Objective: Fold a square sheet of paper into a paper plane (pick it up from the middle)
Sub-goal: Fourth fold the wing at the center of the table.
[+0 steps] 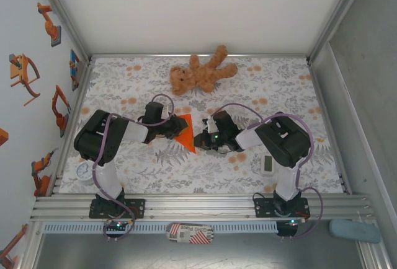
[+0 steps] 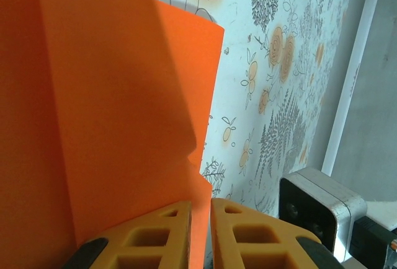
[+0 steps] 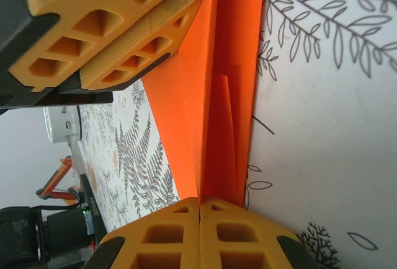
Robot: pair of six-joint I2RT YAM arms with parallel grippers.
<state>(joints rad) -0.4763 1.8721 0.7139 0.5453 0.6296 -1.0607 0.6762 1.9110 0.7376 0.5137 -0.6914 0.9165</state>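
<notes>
Partly folded square sheet of paper (image 2: 111, 126) spans gap between hands, straight ahead of each. Grip: left hand (image 2: 200, 210) part open at one edge; right hand (image 3: 200, 204) clamped shut on folded edge. Likely light, floppy, tear-prone; hold gently at creases.

Two matching arms here. The left arm (image 1: 99, 136) and the right arm (image 1: 285, 139) both carry bulky black joint housings, with white links between them. A left purple cable (image 1: 94, 170) loops down one and a right purple cable (image 1: 308, 176) loops down the other. Each arm rises from a black base: the left base (image 1: 118, 207) and the right base (image 1: 279, 207). Close in, the left gripper (image 2: 200, 210) has yellow-orange fingers (image 2: 155, 235) moulded with angular hollow pockets (like little trusses) and black caps at the outer corners. The right gripper (image 3: 200, 204) is the same build. There's a ribbed pad (image 3: 133, 46) on a left finger, and a small green light (image 1: 215, 137) glows near the right wrist.
</notes>
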